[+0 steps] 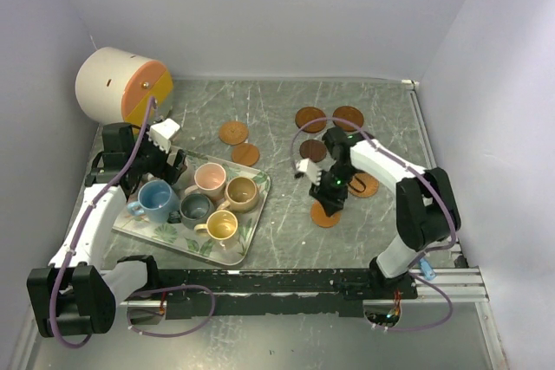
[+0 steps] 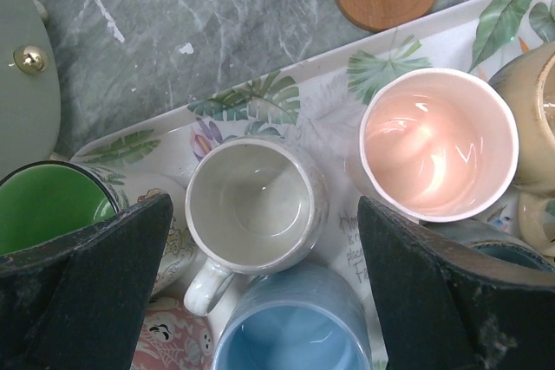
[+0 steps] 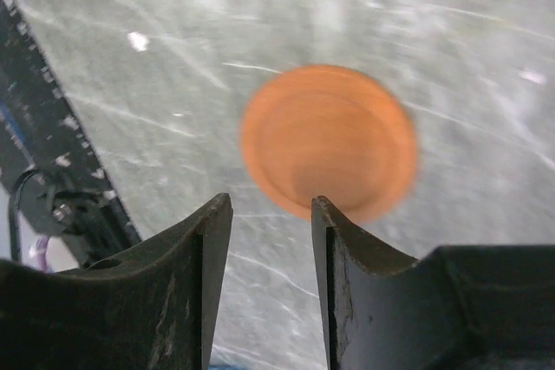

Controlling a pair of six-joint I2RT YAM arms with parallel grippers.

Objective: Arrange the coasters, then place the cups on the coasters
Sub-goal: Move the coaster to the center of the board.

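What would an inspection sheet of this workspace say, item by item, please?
Surface: grey marbled tabletop with pale streaks.
Job's things: seven thin round brown coasters visible, flat beyond and right of the rectangular leaf-print tray; small handled ceramic cups stand on it, none on a coaster.
Clutter: big white-and-orange cylinder on its side, far left corner.
End effectors: left end effector open above the cups; right end effector open, empty, above an orange coaster.
Cables: purple cables along both arms; one arcs above the coasters.
Surroundings: plain pale walls on three sides; dark rail, metal frame parts and grey floor along the front edge.
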